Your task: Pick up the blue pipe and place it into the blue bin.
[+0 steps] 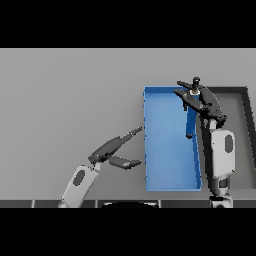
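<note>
Blue bin (167, 170) interior lies open below the hanging blue pipe (190, 120).

Blue pipe (190, 120) top visible above right hand (196, 95).

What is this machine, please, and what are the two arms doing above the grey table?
This is a humanoid robot, and the one picture is taken from its head, looking down at the grey table. Both arms come in from the lower edge. The right hand is curled round a blue pipe, which hangs over the blue bin, an open box. The pipe does not seem to be released yet. The left hand is open beside the bin, left of it, and holds nothing. A dark tray lies right of the bin.
</note>
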Controlling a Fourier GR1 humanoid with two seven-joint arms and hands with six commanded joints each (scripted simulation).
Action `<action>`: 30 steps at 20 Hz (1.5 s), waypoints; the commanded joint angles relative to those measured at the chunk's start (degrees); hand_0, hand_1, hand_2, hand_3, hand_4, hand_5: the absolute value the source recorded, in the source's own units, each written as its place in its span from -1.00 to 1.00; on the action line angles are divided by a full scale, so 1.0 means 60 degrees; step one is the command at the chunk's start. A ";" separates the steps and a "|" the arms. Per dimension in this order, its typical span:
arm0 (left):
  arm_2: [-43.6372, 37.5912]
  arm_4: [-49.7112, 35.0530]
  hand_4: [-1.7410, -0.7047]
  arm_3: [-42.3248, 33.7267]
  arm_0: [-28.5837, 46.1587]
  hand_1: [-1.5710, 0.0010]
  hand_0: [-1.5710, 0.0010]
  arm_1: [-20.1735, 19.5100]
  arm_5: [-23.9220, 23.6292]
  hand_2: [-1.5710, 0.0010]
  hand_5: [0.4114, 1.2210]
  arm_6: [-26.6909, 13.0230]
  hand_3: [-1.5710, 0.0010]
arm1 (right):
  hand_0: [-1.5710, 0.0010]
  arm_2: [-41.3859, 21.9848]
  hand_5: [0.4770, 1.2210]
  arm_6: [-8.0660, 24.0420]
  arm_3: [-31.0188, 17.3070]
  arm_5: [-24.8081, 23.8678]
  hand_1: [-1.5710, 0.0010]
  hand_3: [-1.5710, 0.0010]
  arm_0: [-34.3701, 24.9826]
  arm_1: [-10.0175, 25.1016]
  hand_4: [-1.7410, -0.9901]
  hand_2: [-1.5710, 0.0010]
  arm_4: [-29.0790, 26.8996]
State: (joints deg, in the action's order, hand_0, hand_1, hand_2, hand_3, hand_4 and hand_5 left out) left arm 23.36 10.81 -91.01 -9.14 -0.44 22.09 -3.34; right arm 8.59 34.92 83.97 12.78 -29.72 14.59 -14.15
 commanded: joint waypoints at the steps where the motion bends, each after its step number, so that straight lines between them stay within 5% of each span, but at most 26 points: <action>1: 0.0031 0.0058 0.57 0.0045 -0.0042 1.00 1.00 0.0063 -0.0050 1.00 -0.86 -0.0060 1.00 | -1.00 -0.0128 1.00 0.0002 -0.0177 -0.0229 -1.00 -1.00 0.0165 0.0043 -0.35 -1.00 -0.0138; 3: 0.0032 0.0119 0.58 0.0107 -0.0196 1.00 1.00 0.0173 -0.0142 1.00 -0.84 -0.0173 1.00 | -1.00 -0.0679 1.00 0.0002 -0.0600 -0.0605 -1.00 -1.00 0.0362 0.0278 -0.35 -1.00 -0.0459; 6: 0.0009 0.0056 0.58 0.0072 -0.0179 1.00 1.00 0.0142 -0.0098 1.00 -0.83 -0.0129 1.00 | -1.00 -0.1992 1.00 0.0001 -0.1106 -0.1540 -1.00 -0.02 0.0607 0.1089 -0.67 -1.00 -0.1575; 9: -0.0005 0.0034 0.59 0.0011 -0.0185 1.00 1.00 0.0117 -0.0095 1.00 -0.81 -0.0089 1.00 | -1.00 -0.3130 0.86 0.0002 -0.1367 -0.2448 -1.00 0.48 0.0549 0.1830 -0.83 -1.00 -0.2754; 10: -0.0007 0.0093 0.58 0.0059 -0.0182 1.00 1.00 0.0097 -0.0128 1.00 -0.80 -0.0099 1.00 | -1.00 -0.3809 0.84 0.0001 -0.1545 -0.2960 -1.00 0.42 0.0426 0.2365 -0.69 -0.93 -0.3479; 12: -0.0010 0.0108 0.58 0.0144 -0.0247 1.00 1.00 0.0181 -0.0168 1.00 -0.80 -0.0175 1.00 | -0.38 -0.4826 0.80 0.0004 -0.1828 -0.3748 -0.31 0.63 0.0208 0.3055 -0.27 -0.26 -0.4659; 14: -0.0062 -0.0004 0.58 0.0095 -0.0318 1.00 1.00 0.0183 -0.0108 1.00 -0.80 -0.0205 1.00 | 0.12 -0.5657 0.74 0.0003 -0.1876 -0.4279 0.16 0.76 -0.0099 0.3593 -0.01 0.20 -0.5242; 17: 0.0007 0.0086 0.58 0.0172 -0.0231 1.00 1.00 0.0171 -0.0134 1.00 -0.80 -0.0133 1.00 | 0.55 -0.6625 0.43 -0.0261 -0.1446 -0.3380 0.57 0.88 -0.0396 0.4316 0.23 0.59 -0.4362; 22: 0.0043 0.0027 0.57 0.0041 -0.0081 1.00 1.00 0.0138 -0.0091 1.00 -0.79 -0.0057 1.00 | 0.85 -0.7478 -0.11 0.0005 -0.1583 -0.2529 0.86 0.96 -0.0764 0.4599 0.47 0.87 -0.3781; 30: -0.0017 0.0086 0.57 0.0131 -0.0228 1.00 1.00 0.0216 -0.0213 1.00 -0.79 -0.0262 1.00 | 0.98 -0.8146 -0.36 -0.0207 -0.1424 -0.2144 0.98 0.99 -0.0960 0.5035 0.75 0.98 -0.3783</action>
State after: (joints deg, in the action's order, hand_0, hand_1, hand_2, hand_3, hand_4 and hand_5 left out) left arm 23.26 11.32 -90.22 -10.52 0.86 20.79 -4.91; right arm -40.28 33.65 75.44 -0.07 -35.49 44.82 -36.86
